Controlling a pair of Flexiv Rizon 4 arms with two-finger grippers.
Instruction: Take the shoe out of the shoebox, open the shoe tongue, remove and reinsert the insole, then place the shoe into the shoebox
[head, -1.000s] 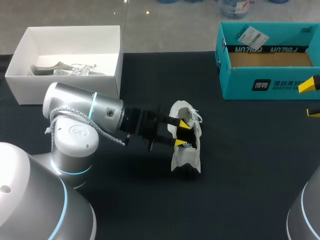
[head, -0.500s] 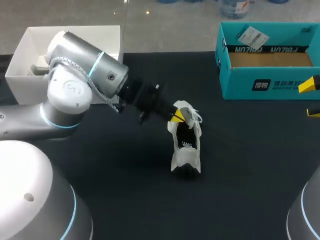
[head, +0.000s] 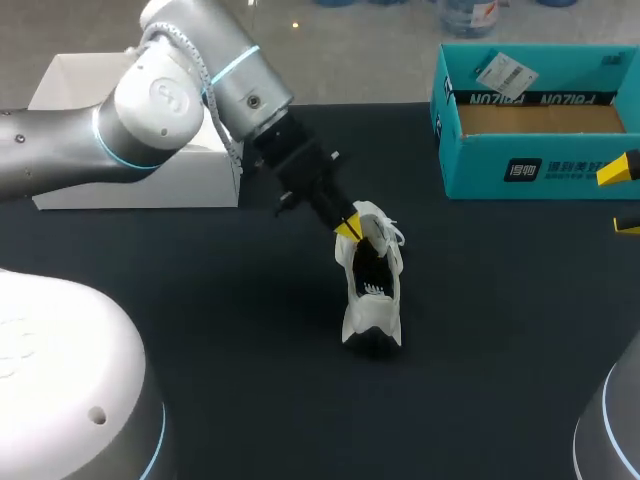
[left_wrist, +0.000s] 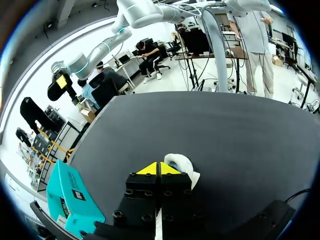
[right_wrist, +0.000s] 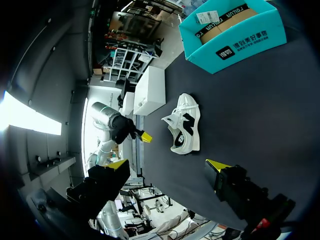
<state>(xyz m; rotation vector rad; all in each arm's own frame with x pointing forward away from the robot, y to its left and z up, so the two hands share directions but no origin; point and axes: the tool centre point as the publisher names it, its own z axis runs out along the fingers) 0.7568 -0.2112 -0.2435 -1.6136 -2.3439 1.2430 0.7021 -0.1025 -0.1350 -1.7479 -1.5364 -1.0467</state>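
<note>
The left end effector, clenched tip to tip in the air above the shoe, risks, once lowered, slipping off or tipping the unsteadied shoe over on the bench.

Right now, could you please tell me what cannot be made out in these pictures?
- Insole: head view, the shoe opening is too dark.
- White box contents: head view, left arm covers them.
- Right end effector: head view, cut off by the edge.
</note>
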